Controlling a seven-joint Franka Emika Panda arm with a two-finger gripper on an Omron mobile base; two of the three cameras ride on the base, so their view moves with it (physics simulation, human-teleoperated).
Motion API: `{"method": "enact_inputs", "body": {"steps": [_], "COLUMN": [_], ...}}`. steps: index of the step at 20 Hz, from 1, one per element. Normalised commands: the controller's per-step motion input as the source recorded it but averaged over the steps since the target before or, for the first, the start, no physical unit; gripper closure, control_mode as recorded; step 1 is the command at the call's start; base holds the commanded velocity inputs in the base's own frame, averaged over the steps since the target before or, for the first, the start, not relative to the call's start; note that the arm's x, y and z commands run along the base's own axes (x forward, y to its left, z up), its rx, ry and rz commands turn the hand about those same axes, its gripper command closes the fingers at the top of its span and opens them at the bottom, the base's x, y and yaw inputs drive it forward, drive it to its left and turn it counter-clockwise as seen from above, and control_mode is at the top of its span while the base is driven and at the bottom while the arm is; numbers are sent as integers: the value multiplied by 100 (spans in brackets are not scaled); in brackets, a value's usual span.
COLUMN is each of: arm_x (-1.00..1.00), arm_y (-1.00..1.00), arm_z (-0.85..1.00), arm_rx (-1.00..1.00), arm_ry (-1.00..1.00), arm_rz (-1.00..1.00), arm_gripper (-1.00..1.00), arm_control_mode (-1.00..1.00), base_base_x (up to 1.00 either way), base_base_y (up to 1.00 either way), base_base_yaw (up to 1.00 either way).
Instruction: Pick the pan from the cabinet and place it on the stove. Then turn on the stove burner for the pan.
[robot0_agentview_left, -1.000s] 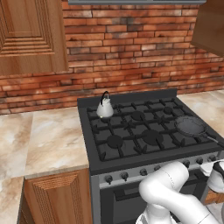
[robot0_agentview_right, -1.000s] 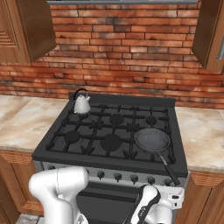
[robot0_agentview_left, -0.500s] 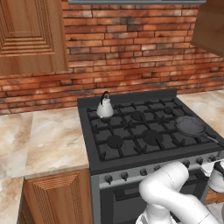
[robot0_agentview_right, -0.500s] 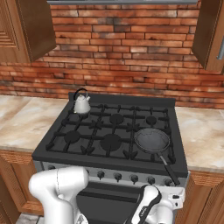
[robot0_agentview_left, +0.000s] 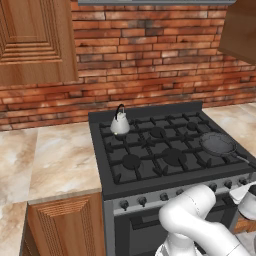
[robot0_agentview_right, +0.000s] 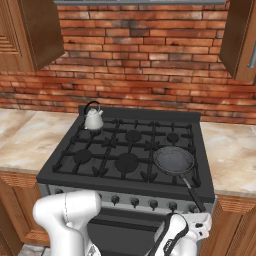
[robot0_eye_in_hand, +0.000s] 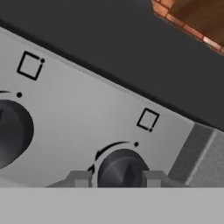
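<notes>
Pincer (robot0_eye_in_hand: 116, 178) fingers straddle a dark stove knob (robot0_eye_in_hand: 121, 168), apparently clamped on it. Pan (robot0_agentview_right: 174, 160) sits above it on the front right burner. Risk: fingers slipping off mid-turn, leaving the burner unlit.

Dark round pan (robot0_agentview_right: 174, 160) sits flat on stove (robot0_agentview_right: 125, 150) front right burner, long handle pointing toward front right corner. Stove black, cast grates, front knob row. Wooden cabinet (robot0_agentview_left: 35, 40) on wall upper left.

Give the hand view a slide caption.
Hand straddling a round dark knob on the stove's grey front panel.
</notes>
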Motion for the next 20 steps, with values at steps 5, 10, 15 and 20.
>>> {"method": "enact_inputs", "body": {"steps": [5, 10, 15, 20], "arm_x": [-7, -11, -13, -13], "arm_y": [0, 0, 0, 1], "arm_z": [0, 1, 4, 1], "arm_rx": [-27, -28, -27, -27], "arm_ry": [-20, -21, -22, -21], "arm_rz": [0, 0, 0, 0], "arm_gripper": [100, 100, 100, 100], "arm_control_mode": [-100, -100, -100, -100], "base_base_x": [0, 0, 0, 0], "base_base_y": [0, 0, 0, 0], "base_base_yaw": [0, 0, 0, 0]}}
